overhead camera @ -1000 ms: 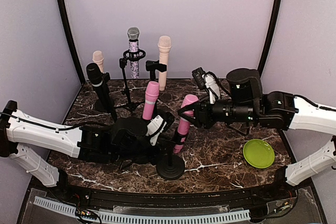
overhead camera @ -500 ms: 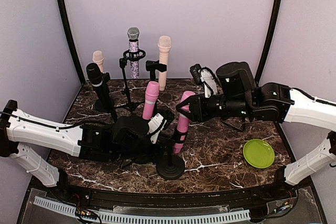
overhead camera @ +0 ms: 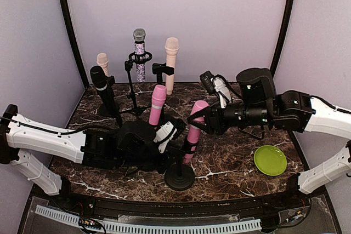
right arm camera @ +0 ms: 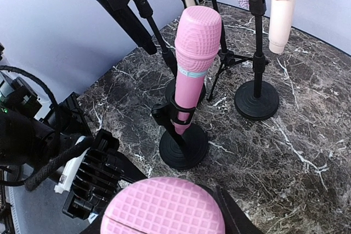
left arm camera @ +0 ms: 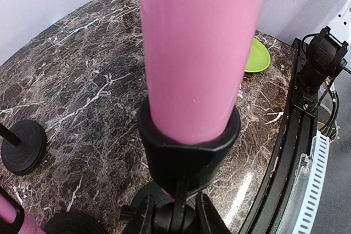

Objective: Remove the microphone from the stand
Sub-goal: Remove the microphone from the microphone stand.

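Note:
A pink microphone (overhead camera: 194, 127) leans in the black clip (left arm camera: 186, 146) of the front stand (overhead camera: 179, 177). My right gripper (overhead camera: 202, 119) is shut on the microphone just below its head (right arm camera: 163, 212), and one black finger (right arm camera: 233, 215) shows beside it. My left gripper (overhead camera: 176, 147) is shut on the stand's stem under the clip, its fingers (left arm camera: 140, 218) pressed in from both sides. In the left wrist view the microphone's body (left arm camera: 197, 53) fills the upper frame. The lower end of the microphone pokes out below the clip.
A second pink microphone (overhead camera: 158, 104) stands in its own stand behind. Further back are black (overhead camera: 100, 80), sparkly silver (overhead camera: 139, 47) and beige (overhead camera: 171, 61) microphones on stands. A green plate (overhead camera: 270, 160) lies at the right. A black rail (overhead camera: 181, 207) runs along the near edge.
The right arm swung left with the microphone's head, then came back right. The microphone still sits in the clip and the stand's base has shifted only slightly. The left arm moved slightly.

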Available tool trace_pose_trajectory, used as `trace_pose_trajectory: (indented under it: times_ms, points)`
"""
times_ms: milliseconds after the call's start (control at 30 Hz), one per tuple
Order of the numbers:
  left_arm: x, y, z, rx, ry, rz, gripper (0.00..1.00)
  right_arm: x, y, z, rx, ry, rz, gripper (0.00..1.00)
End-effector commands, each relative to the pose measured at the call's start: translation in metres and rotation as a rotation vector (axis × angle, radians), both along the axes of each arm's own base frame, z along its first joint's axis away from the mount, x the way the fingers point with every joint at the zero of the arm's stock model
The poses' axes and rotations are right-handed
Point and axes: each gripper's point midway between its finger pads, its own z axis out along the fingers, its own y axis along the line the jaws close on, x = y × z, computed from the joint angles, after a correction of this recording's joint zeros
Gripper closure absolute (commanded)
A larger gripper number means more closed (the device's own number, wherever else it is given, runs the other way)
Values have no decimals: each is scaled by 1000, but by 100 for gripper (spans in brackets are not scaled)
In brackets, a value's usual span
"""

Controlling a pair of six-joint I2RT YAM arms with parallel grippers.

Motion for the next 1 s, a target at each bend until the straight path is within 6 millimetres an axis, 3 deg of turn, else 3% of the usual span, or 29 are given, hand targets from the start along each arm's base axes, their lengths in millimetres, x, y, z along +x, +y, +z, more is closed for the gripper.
trace_pose_trajectory:
  times_ms: [0, 333, 600, 967]
  points:
    - [-14, -8, -6, 24, 45, -69, 100, -28, 12, 47, 176, -40, 160, 83]
    - [-10, -5, -13, 38, 35, -46, 100, -11, 7, 34, 180, 13, 25, 82]
    - [-8, -12, -17, 56, 38, -48, 100, 16, -11, 27, 168, 138, -227, 82]
    - [-10, -9, -17, 45, 46, -50, 100, 17, -18, 28, 131, 103, -238, 83]
